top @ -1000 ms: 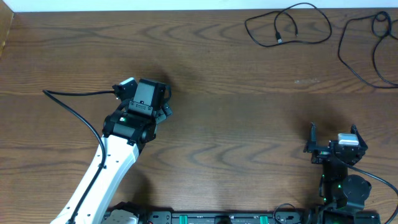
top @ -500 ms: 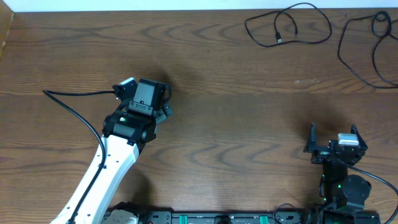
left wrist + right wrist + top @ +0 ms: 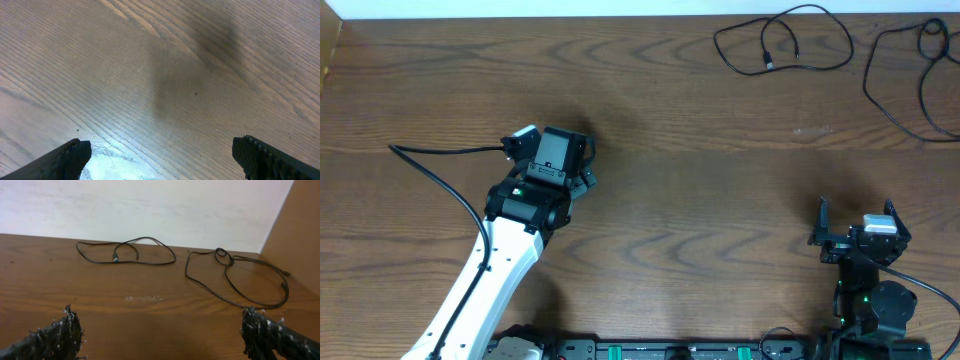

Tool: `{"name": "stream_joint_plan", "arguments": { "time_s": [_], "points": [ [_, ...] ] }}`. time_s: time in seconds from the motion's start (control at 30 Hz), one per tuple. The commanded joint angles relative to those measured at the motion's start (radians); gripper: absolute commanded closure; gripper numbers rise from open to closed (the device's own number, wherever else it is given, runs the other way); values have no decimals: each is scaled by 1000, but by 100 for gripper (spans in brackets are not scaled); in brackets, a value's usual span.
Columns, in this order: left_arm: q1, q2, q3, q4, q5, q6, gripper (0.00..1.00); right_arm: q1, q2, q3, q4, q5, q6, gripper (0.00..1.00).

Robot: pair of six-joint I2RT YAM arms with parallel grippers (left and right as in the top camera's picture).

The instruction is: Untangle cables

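Note:
Two thin black cables lie apart at the far right of the wooden table. One is a loose loop with a small plug end [image 3: 782, 42], also in the right wrist view [image 3: 125, 253]. The other is a larger loop with a small coil [image 3: 910, 80] at the right edge, also in the right wrist view [image 3: 235, 277]. My left gripper [image 3: 582, 172] is open and empty, pointing down at bare wood [image 3: 160, 157] left of centre. My right gripper [image 3: 855, 215] is open and empty near the front right [image 3: 162, 340], far from both cables. No white cable is in view.
A thick black arm wire [image 3: 430, 165] runs left from the left arm. A white wall [image 3: 150, 205] borders the table's far edge. A wooden side panel [image 3: 300, 225] stands at the right.

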Motion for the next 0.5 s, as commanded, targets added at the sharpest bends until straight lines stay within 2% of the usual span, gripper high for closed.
{"name": "stream_joint_plan", "arguments": {
  "time_s": [0.0, 0.23, 0.47],
  "points": [
    [4, -6, -1, -5, -6, -9, 2, -6, -7, -2, -4, -6, 11, 1],
    [3, -6, -1, 150, 43, -28, 2, -6, -7, -2, -4, -6, 10, 1],
    [11, -40, 16, 271, 42, 16, 2, -6, -7, -2, -4, -6, 11, 1]
  ]
}}
